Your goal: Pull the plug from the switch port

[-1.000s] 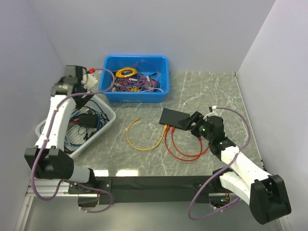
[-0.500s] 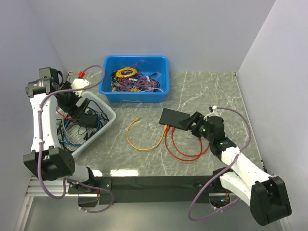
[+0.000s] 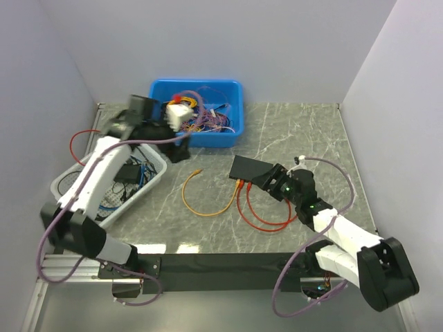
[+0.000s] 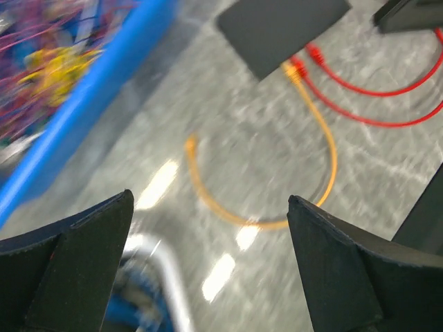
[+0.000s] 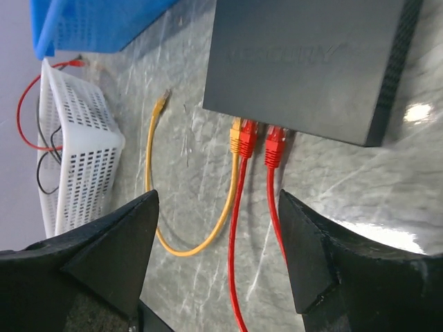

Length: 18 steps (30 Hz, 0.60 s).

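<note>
The black switch lies flat mid-table; it also shows in the right wrist view and the left wrist view. Its near edge holds an orange plug and two red plugs. The orange cable curves left to a free end. The red cable loops toward me. My right gripper is open and empty, just short of the plugs. My left gripper is open and empty, above the table left of the switch.
A blue bin full of tangled cables stands at the back, close behind my left gripper. A white basket with cables sits at the left, and a thin red wire hangs beside it. Walls enclose the table on three sides.
My left arm has swung from the far left, over the white basket, to the right and down beside the blue bin. My right gripper has edged left toward the switch's plugs.
</note>
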Tool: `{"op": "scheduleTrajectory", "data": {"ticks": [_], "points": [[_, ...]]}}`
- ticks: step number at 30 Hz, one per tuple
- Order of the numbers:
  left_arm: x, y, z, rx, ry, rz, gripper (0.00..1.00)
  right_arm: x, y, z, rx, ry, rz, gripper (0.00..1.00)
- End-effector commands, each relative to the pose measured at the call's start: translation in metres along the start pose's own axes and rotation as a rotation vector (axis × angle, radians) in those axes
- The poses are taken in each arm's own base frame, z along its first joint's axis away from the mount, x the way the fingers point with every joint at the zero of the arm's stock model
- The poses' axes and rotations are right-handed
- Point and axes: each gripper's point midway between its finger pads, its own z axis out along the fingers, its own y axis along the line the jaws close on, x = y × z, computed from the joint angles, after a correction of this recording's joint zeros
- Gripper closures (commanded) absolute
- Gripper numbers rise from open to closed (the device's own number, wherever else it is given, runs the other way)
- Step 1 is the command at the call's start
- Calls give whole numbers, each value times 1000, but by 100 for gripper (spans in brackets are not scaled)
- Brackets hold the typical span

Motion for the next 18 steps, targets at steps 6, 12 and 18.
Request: {"op": "scheduleTrajectory", "data": {"ticks": [6,12,18], "points": [[-36,-52,133,40,18,54,1,5,-8,23,23,-44,101,31],[-9,-70,204,85,125,26,1,18,-22,39,56,-12,153,39],[5,-63,236,57,136,2,1,27,-34,51,81,1,210,45]]}}
